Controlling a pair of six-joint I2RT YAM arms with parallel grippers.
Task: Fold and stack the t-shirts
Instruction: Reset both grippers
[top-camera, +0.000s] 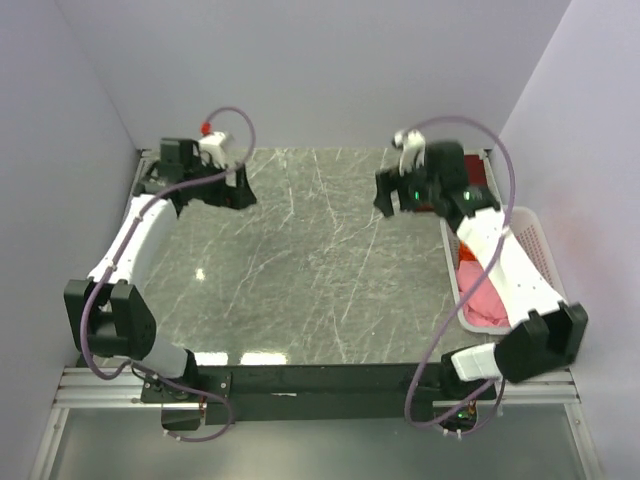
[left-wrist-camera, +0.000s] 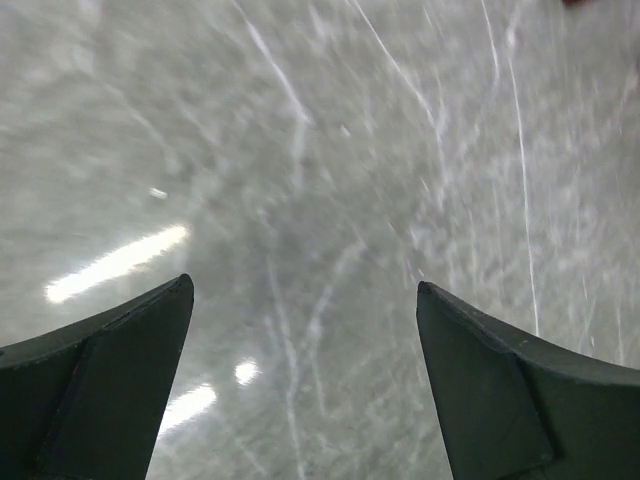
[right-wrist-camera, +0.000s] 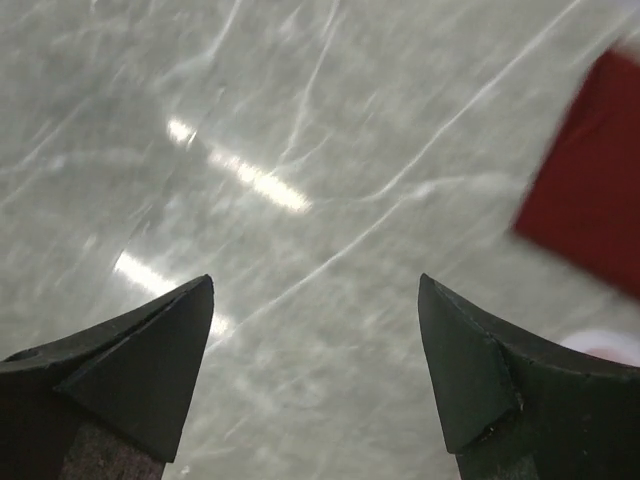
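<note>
Hovering near the dark marbled tabletop's (top-camera: 300, 260) far edge, left gripper (top-camera: 238, 190) and right gripper (top-camera: 395, 198) hold jaws spread, empty; a light pink cloth t-shirt (top-camera: 487, 300) lies bunched in the white perforated plastic basket (top-camera: 535, 235) at the right edge; left wrist shows only stone; right wrist glimpses a dark maroon-red cloth t-shirt (right-wrist-camera: 590, 210); limp, light fabric, probably best pinched at a hem corner.

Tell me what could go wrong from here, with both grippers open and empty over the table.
1. The maroon shirt lies close beside the open right gripper. A low sweep could drag it out of shape.
2. The pink shirt sits bunched in the basket under the right arm. A grab there might also catch the orange-red cloth next to it, or tug the basket.
</note>
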